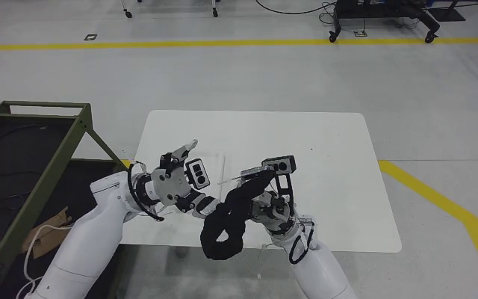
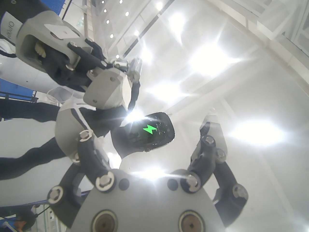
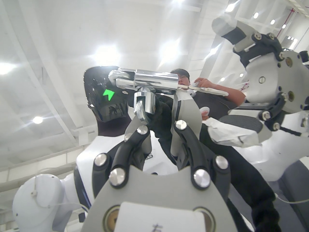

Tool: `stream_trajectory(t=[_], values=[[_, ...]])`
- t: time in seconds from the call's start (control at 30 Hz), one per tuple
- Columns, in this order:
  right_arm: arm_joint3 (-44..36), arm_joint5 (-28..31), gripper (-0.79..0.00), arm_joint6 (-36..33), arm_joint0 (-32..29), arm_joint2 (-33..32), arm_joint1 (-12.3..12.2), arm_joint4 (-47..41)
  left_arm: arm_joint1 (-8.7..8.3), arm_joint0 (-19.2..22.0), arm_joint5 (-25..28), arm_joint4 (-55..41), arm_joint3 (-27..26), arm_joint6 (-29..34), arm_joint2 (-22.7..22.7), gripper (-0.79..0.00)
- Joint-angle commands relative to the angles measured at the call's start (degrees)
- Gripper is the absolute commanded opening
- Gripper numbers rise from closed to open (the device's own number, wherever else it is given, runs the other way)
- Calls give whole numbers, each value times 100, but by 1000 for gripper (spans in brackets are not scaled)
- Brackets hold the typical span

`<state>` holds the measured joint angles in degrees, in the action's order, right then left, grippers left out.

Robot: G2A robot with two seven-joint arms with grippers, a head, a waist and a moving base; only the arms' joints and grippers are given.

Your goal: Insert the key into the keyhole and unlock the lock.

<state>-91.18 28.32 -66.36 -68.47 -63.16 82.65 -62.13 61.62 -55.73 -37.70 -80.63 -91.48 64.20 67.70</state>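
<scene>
Over on the left, the left arm comes in from 7 o'clock and bends over the white table (image 1: 336, 149). Its wrist is turned up toward the ceiling. The left gripper (image 1: 179, 152) sits at about 9 o'clock from the table's middle, with its tips aimed between 2 and 3 o'clock. Its fingers (image 2: 210, 126) are spread wide with nothing between them.

Across to the right, the right arm rises from 5 o'clock, and its wrist is tipped upward as well. The right gripper (image 3: 159, 102) hangs over the middle of the table, just beside its partner, with a small gap between the two. It's clamped tight on the lock (image 3: 149, 79), a shiny chrome barrel lying crosswise above the fingertips. The fingers pinch the lock's black fabric sleeve, beside the rounded chrome piece that hangs under that barrel.

And there's the key (image 3: 205, 89), a thin flat blade sticking straight out of the barrel's end. From above it points to roughly 9 o'clock, toward the open left gripper, and its free end stops short of those fingers. How deep it sits in the keyhole can't be told from here.
</scene>
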Motion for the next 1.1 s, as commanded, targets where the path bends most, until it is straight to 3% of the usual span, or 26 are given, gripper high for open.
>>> stream_trajectory(t=[0.0, 0.3, 0.6, 0.67, 0.83, 0.97, 1.07], values=[[-79, -204, -785, 109, -64, 0, 11, -355, -15, -47, 152, -13, 75, 212, 142, 0], [-503, -1174, -785, 794, -412, 216, 55, -1154, 12, -186, 835, -383, 381, 989, 409, 0], [-600, -1250, -785, 864, -423, 229, 52, -1001, 12, -186, 835, -383, 381, 989, 409, 0], [-675, -1453, -785, 1270, -526, 250, 62, -1246, 8, -175, 1387, -22, 216, 884, 518, 0], [-948, -1728, -785, 2000, -790, 364, 77, -1341, 29, -286, 2641, 816, 63, 1661, 466, 0], [-1078, -1799, -785, 2330, -965, 439, 97, -1493, 85, -280, 3274, 818, 164, 2173, 375, -305], [-1117, -1831, -785, 2440, -1040, 464, 115, -1688, 120, -259, 3582, 686, 245, 2380, 379, -720]])
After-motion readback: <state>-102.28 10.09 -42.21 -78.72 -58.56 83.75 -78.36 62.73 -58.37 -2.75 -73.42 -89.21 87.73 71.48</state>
